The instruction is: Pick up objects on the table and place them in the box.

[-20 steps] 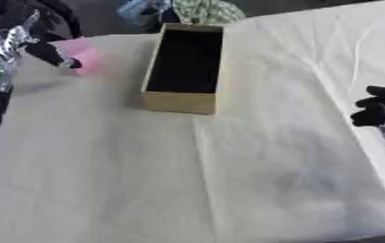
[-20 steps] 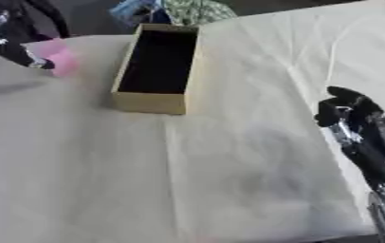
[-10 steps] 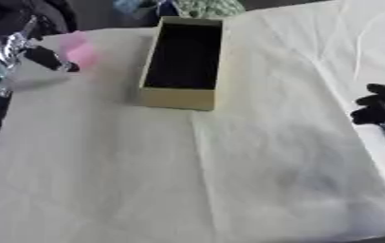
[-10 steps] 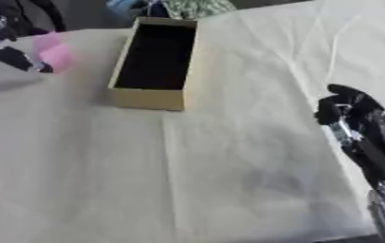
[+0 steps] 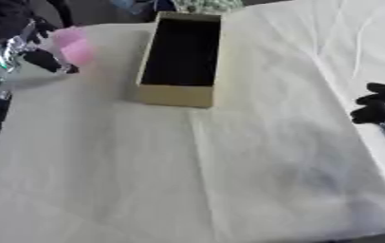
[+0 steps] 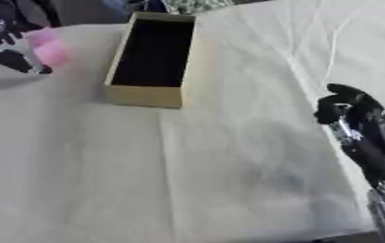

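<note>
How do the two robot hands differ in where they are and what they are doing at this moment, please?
The left robot hand is at the far left of the table, its fingers open at a pink object beside the box; the right robot hand sits at the right edge, holding nothing, fingers curled. The left is close to the box; the right is well away from it. Both are black with silver parts.

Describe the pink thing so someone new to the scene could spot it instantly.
Start at the long tan box with the dark inside, standing on the white cloth toward the far edge. Look to its left, where the left hand comes in; the pink object sits at its fingers. It is the only pink thing on the pale cloth.
</note>
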`<state>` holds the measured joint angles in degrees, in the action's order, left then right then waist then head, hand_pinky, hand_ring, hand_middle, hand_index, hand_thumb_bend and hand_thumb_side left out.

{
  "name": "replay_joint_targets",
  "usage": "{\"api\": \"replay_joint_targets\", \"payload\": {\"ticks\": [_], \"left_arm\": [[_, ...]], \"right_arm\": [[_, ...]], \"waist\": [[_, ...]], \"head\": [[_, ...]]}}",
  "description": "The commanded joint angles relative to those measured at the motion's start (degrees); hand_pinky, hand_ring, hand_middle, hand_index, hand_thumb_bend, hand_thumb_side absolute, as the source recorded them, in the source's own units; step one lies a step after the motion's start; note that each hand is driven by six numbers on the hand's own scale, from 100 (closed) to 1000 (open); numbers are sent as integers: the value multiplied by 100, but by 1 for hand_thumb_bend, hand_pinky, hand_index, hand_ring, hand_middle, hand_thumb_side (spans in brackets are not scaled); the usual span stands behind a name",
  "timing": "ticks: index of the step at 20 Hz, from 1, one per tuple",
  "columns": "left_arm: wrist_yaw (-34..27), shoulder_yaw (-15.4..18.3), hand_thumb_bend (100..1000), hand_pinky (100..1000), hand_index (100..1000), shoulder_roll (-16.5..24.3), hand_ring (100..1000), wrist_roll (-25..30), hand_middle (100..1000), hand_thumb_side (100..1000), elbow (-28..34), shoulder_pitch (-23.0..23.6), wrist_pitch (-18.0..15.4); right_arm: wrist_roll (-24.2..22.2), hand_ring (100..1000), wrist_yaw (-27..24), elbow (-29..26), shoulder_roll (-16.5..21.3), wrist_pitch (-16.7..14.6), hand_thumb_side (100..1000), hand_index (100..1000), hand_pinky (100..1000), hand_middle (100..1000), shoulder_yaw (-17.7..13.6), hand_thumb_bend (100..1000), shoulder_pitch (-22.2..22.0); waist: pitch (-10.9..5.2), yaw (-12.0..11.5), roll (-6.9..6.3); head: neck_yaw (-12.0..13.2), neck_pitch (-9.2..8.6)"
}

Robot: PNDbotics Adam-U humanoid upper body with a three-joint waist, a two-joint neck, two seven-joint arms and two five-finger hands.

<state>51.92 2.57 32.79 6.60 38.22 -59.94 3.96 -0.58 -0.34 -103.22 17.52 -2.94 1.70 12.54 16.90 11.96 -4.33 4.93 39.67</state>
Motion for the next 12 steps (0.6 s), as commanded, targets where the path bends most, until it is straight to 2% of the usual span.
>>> {"api": "replay_joint_targets", "payload": {"ticks": [1, 12], "left_arm": [[-59, 53, 799, 751, 797, 115, 678, -153, 660, 227, 38, -73, 40], [-195, 8, 774, 736, 755, 49, 640, -298, 614, 225, -3, -30, 21]], "right_arm": [[-26, 616, 18, -144, 89, -14, 641, 825, 627, 633, -14, 528, 49], [-38, 616, 16, -150, 78, -15, 641, 825, 627, 633, -9, 528, 67]], "waist": [[-87, 6, 30], [-44, 54, 31]], "head": [[22, -71], [24, -89]]}}
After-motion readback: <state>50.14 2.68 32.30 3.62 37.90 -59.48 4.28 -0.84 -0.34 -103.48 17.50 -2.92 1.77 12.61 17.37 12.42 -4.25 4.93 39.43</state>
